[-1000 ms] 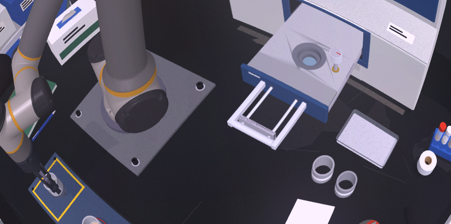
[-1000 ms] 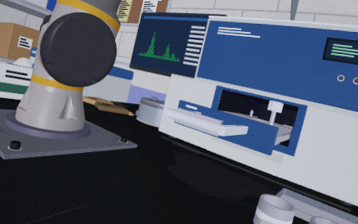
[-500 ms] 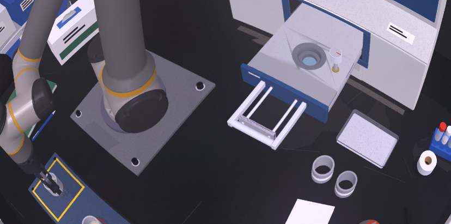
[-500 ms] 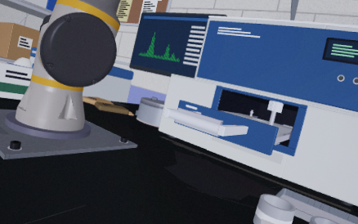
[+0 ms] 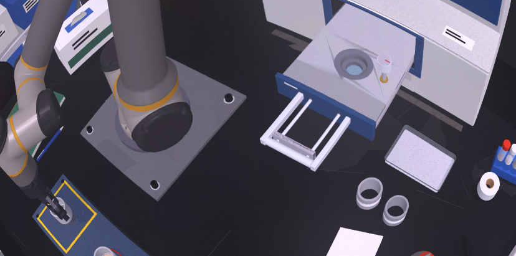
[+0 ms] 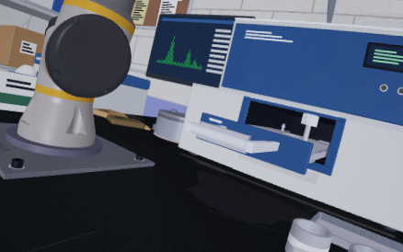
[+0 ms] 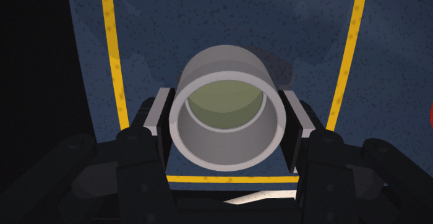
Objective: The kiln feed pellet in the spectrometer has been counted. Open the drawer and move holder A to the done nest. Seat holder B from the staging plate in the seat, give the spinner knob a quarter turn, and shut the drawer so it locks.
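Note:
A grey ring-shaped holder with an olive-green pellet inside stands upright within the yellow square of the blue plate at the near left of the bench. The spectrometer's drawer is pulled out on the right, its round seat empty, and the spinner knob with a red mark stands beside the seat. The drawer's white handle frame sticks out toward me. My gripper straddles the holder from above, fingers on either side, and it is closing on the holder.
Behind the drawer rises the spectrometer body with its blue panel. Two empty grey rings stand on the bench near a grey tray. The arm's base plate fills the middle. A tube rack and tape roll sit far right.

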`<state>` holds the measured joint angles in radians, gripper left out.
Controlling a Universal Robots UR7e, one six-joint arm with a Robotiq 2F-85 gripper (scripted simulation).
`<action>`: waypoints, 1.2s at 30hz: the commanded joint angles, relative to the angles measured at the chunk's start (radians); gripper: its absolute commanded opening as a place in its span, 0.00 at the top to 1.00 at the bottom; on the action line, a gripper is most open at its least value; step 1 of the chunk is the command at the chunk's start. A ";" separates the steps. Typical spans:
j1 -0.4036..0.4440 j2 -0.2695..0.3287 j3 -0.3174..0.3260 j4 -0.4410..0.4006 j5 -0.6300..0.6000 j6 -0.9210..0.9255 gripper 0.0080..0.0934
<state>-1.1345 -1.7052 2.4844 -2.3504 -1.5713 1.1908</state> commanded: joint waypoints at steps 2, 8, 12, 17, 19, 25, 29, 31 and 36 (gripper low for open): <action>0.000 0.000 0.000 -0.001 0.001 0.000 0.49; 0.000 0.001 0.000 -0.001 0.001 0.000 0.63; 0.000 0.001 0.000 -0.001 0.001 0.000 0.72; 0.000 0.001 0.000 -0.001 0.002 0.000 0.84; 0.000 0.001 0.000 -0.001 0.002 0.000 0.89; 0.000 0.001 0.000 -0.001 0.002 0.000 1.00; 0.000 0.002 0.001 -0.001 0.002 0.000 1.00; 0.000 0.002 0.001 -0.001 0.002 0.000 0.97; 0.000 0.002 0.001 -0.001 0.003 0.000 0.85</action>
<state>-1.1345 -1.7050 2.4845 -2.3507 -1.5712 1.1908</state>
